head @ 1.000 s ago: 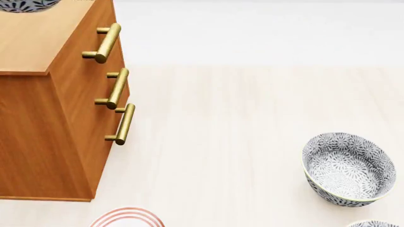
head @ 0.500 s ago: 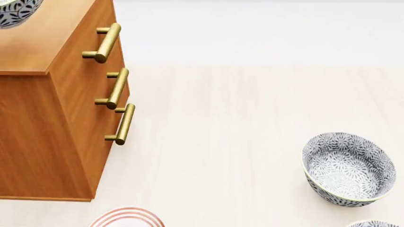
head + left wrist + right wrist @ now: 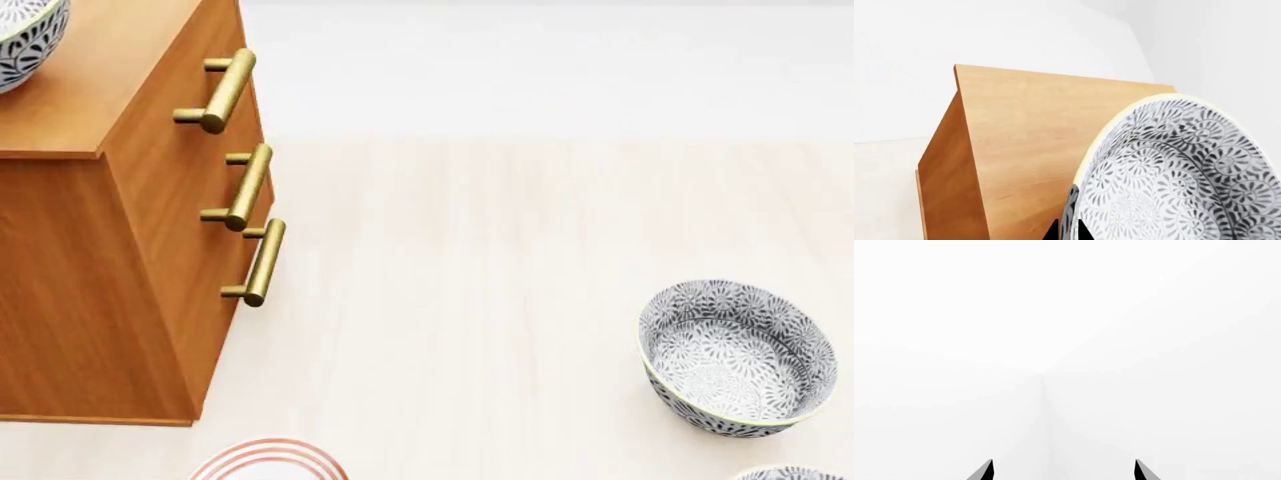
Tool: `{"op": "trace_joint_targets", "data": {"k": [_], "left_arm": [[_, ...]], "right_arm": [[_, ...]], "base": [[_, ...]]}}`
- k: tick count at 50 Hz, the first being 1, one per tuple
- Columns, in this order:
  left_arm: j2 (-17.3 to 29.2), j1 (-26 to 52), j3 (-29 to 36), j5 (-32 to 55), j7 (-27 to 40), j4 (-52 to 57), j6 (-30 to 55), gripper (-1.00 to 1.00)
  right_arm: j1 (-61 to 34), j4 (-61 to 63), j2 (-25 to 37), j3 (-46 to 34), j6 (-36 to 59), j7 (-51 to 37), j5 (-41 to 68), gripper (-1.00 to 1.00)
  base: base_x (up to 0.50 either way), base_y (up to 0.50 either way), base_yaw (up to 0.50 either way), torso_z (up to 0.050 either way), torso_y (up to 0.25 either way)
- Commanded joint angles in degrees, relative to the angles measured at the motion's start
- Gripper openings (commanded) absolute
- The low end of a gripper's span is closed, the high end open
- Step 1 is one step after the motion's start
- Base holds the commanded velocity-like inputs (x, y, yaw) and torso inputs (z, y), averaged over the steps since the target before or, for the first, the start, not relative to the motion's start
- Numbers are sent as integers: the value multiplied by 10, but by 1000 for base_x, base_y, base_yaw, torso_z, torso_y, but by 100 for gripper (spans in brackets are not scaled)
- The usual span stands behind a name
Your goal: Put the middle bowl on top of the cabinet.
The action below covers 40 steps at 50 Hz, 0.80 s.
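Item one, the middle bowl [image 3: 1174,175]: you have it carried high on your left arm, filling the left wrist view with its patterned inside turned toward the camera and its pale rim tilted, so it hangs on edge rather than level; in the head view only a slice of it shows at the far corner over the cabinet [image 3: 94,90]. Whether it touches the wood or hangs just above it cannot be told from these views. Item two, the left gripper [image 3: 1069,227]: only dark tips of its fingers show at the bowl's rim, apparently pinching the wall, which would explain the tilt, though the view is too cropped to be sure how tightly they close. Item three, the cabinet: its flat top lies directly behind and below the bowl, bare wood there, three brass handles [image 3: 238,185] down its front. Item four, the right gripper [image 3: 1064,470]: fingers spread wide, nothing between them, pointed at blank white, parked clear of the work. Item five, the pale surface [image 3: 507,280]: it carries a second bowl [image 3: 737,355] standing upright, well apart from the cabinet, a sliver of a third bowl [image 3: 787,472] beside it, and a red-ringed plate [image 3: 267,460] at the near edge. By judgement, you need to level the bowl before setting it down.
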<state>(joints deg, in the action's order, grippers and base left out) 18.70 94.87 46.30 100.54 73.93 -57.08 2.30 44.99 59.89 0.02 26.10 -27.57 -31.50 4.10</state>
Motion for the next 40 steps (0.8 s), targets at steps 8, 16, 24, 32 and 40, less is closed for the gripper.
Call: {"op": "trace_joint_targets", "data": {"k": [8, 16, 24, 32, 40], "left_arm": [[25, -1, 34, -39, 13, 49, 2, 100], [35, 18, 79, -99, 27, 70, 3, 100], [47, 43, 113, -150, 37, 103, 1, 100], [96, 51, 133, -192, 100, 224, -3, 100], [143, 46, 160, -235, 91, 358, 0, 100]], "right_arm": [[0, 0, 0, 1, -4, 1, 1, 100], [0, 1, 0, 0, -6, 1, 1, 100], [0, 1, 0, -5, -6, -3, -5, 100], [0, 1, 0, -12, -7, -5, -12, 100], [0, 1, 0, -9, -9, -4, -10, 100]], "base": [[0, 0, 0, 0, 0], [0, 0, 0, 0, 0], [0, 0, 0, 0, 0], [0, 0, 0, 0, 0], [0, 0, 0, 0, 0]]}}
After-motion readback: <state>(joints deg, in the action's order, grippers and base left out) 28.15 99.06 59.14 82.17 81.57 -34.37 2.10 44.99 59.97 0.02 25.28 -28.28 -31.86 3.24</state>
